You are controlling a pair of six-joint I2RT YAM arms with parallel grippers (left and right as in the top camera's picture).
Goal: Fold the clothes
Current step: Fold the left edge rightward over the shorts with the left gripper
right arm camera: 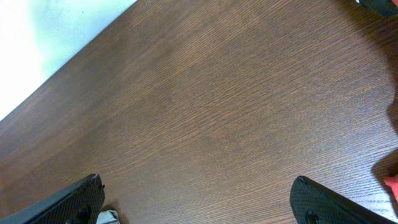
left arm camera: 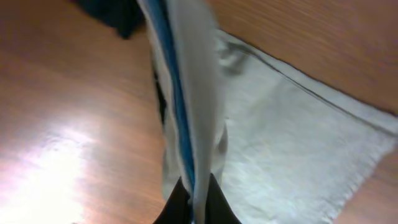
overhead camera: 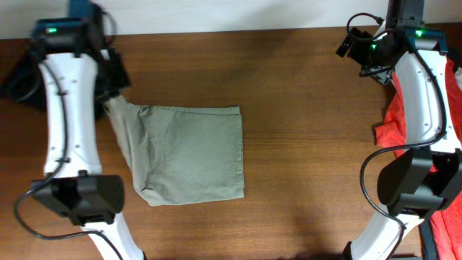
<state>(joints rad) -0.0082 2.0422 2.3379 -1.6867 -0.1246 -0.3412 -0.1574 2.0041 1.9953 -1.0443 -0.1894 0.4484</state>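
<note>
the brown wooden worktop [overhead camera: 310,144] fills most of the view. the grey-green shorts [overhead camera: 191,155] lie on it, left of the middle. they are mostly flat and look doubled over already. their top left corner is pulled up into a peak, because the left end effector [left arm camera: 198,198] is pinched tight on that bit of cloth. i think it holds the corner so it can lift or drag it for the next fold. a red shirt [overhead camera: 393,123] sits at the far right edge, partly under the right arm, maybe waiting its turn. the right end effector [right arm camera: 199,208] is spread wide with nothing in it, over bare wood, well apart from the shorts. a dark lump [overhead camera: 14,83] at the far left is cut off, so i cannot tell what it is. the left wrist view is blurry, but both finger tips show, on either side of the cloth.
</note>
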